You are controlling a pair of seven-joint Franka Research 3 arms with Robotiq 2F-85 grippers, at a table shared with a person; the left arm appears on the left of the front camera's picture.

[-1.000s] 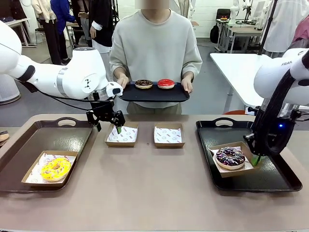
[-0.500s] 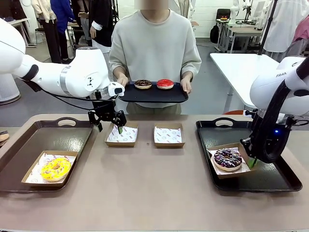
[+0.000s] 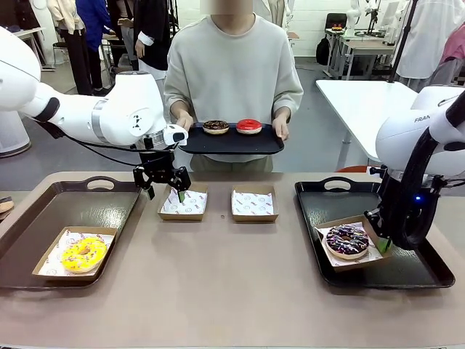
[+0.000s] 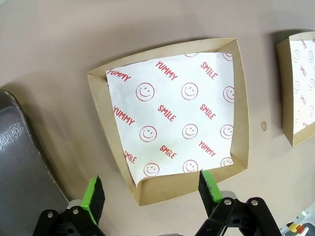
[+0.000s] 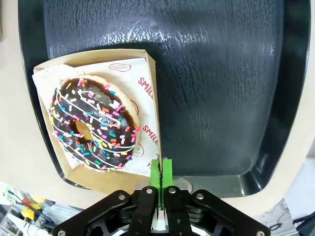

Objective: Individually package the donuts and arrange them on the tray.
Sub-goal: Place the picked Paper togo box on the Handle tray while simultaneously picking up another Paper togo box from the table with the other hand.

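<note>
A dark sprinkled donut (image 3: 347, 241) (image 5: 93, 129) lies in a paper-lined cardboard box (image 3: 370, 231) (image 5: 150, 88) on the black right tray (image 3: 407, 273) (image 5: 221, 73). My right gripper (image 3: 383, 244) (image 5: 161, 172) is shut on that box's right wall. A yellow donut (image 3: 83, 254) sits boxed on the brown left tray (image 3: 43, 211). Above an empty lined box (image 3: 183, 204) (image 4: 172, 123) hovers my left gripper (image 3: 164, 187) (image 4: 151, 191), open. The person holds a small black tray (image 3: 231, 141) carrying a brown donut (image 3: 216, 126) and a red donut (image 3: 248, 126).
A second empty lined box (image 3: 253, 203) (image 4: 301, 88) sits at the table's middle, right of the first. The left tray's edge (image 4: 19, 162) lies close beside my left gripper. Bare tabletop (image 3: 218, 283) stretches along the front between the two trays.
My right gripper has shifted the sprinkled donut's box a little, first left and then back to the right and nearer. The left arm has hardly moved.
</note>
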